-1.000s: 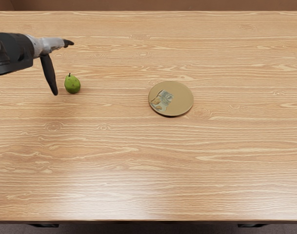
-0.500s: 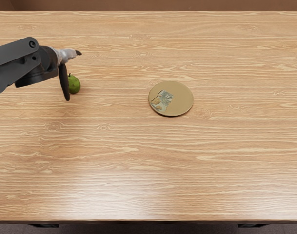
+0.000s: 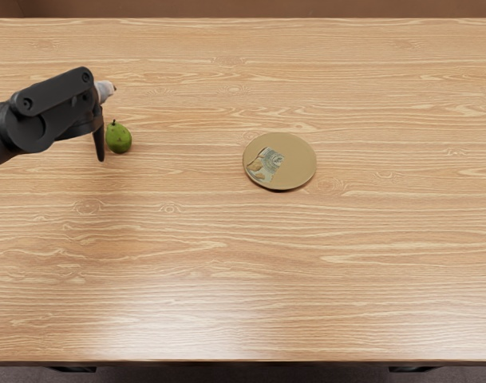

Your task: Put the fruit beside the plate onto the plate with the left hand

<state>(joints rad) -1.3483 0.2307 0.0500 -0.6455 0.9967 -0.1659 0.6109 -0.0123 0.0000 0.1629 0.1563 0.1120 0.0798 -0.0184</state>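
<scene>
Well to the left of the plate (image 3: 300, 158), the green pear (image 3: 118, 139) stands upright on the wooden surface (image 3: 243, 263), stem up, far apart from the plate and slightly farther back than its centre. On the side of the pear away from the plate, the left hand (image 3: 100, 132) hangs just beside the fruit, its dark forearm coming in from the left edge and hiding most of the palm. The fingers (image 3: 100, 150) are released: the one that shows points straight down close to the pear's left flank, and whether it touches the skin cannot be told. The plate, tan and round, lies flat with a small grey print on its left half.
</scene>
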